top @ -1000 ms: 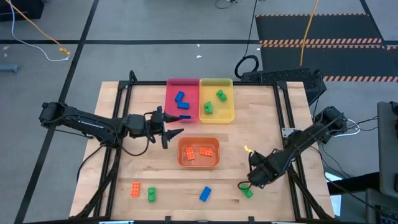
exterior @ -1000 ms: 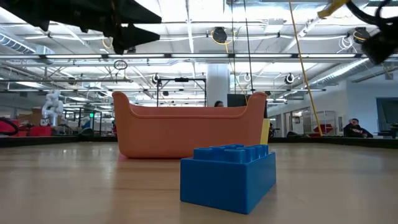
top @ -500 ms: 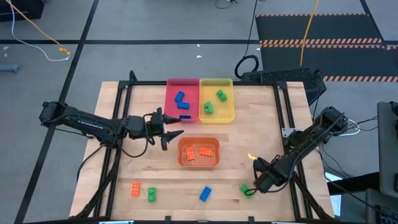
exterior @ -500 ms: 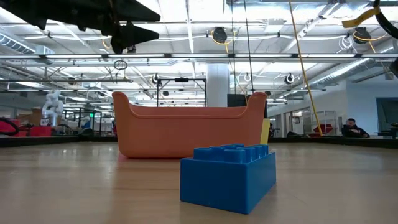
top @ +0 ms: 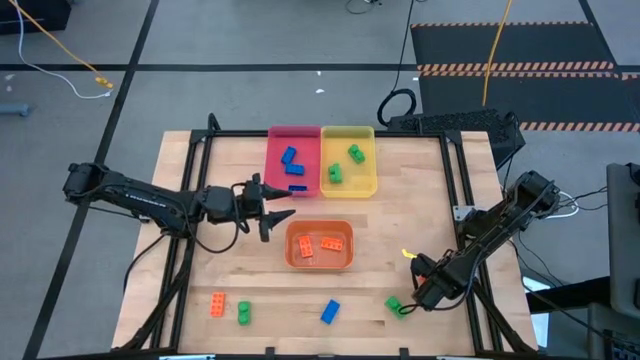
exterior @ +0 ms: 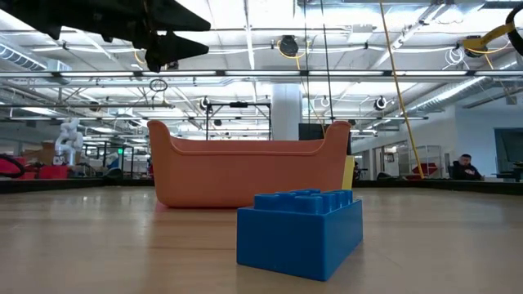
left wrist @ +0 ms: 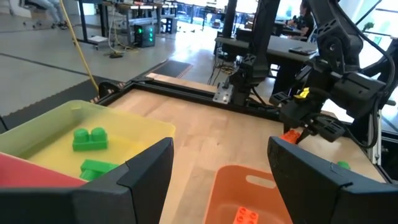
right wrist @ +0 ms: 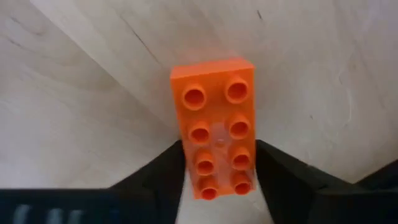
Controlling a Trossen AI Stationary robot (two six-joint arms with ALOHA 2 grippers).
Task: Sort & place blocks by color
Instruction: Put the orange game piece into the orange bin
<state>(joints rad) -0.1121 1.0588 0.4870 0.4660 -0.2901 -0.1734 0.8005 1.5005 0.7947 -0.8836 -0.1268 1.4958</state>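
Orange brick (right wrist: 216,127) pinched between right tool (right wrist: 217,168) fingers; no lettering visible.

No text, label, brand, number or sign can be read in any of the views. The blocks, the trays and the bench carry no writing that shows, and the things in the room behind are too small and too far to read.

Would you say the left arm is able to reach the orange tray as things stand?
Probably yes: the open left gripper hovers just beside the orange tray, nothing lies between them, and it holds nothing.
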